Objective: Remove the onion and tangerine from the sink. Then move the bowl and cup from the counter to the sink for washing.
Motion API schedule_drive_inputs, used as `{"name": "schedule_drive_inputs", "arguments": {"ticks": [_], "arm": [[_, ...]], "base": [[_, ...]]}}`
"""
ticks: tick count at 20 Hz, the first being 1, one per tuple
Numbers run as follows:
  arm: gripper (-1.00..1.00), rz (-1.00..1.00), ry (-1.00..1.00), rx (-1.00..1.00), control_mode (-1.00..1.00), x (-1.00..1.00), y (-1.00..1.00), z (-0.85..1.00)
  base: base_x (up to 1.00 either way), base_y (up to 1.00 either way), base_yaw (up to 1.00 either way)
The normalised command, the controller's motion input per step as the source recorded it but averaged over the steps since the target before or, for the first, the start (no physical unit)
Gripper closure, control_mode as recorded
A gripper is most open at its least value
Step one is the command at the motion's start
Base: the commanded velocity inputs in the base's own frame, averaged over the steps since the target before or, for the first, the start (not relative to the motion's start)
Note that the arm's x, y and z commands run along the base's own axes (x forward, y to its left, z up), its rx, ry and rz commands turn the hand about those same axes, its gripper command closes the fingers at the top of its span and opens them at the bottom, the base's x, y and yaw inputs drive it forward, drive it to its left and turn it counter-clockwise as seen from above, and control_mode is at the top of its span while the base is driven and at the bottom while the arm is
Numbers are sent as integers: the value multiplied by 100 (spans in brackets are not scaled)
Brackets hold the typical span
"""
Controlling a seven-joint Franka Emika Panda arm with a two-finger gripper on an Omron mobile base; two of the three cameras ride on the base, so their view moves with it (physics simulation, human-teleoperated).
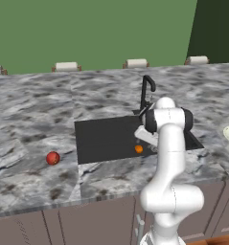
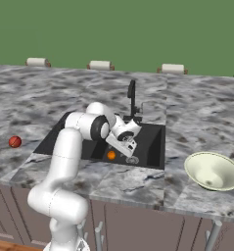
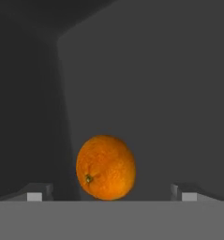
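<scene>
counter (image 1: 34, 115) noted as long veined marble, with sink (image 1: 101, 139) sunk black into it. bowl (image 2: 212, 171) seen on the counter right of the basin. onion (image 1: 52, 158) already out, resting on the counter left of the sink. tangerine (image 3: 105, 167) lying on the basin floor near the left wall. gripper (image 3: 111, 193) lowered into the sink, fingers spread wide and empty. tangerine placed directly ahead between the fingertips, slightly toward the left one (image 3: 34, 193); judged ready for a short straight advance, then closure.
</scene>
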Motion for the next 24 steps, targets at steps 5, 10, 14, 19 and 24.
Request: {"name": "schedule_drive_inputs", "arguments": {"ticks": [5, 10, 14, 19, 24], "arm": [[-100, 0, 9, 4, -100, 10, 7, -15], [-100, 0, 5, 3, -100, 9, 8, -14], [-100, 0, 5, 3, -100, 4, 4, -8], [-100, 0, 7, 4, -100, 0, 6, -8], [-100, 0, 3, 4, -100, 0, 5, -3]], "base": [[0, 0, 0], [0, 0, 0], [0, 0, 0], [0, 0, 0], [0, 0, 0]]}}
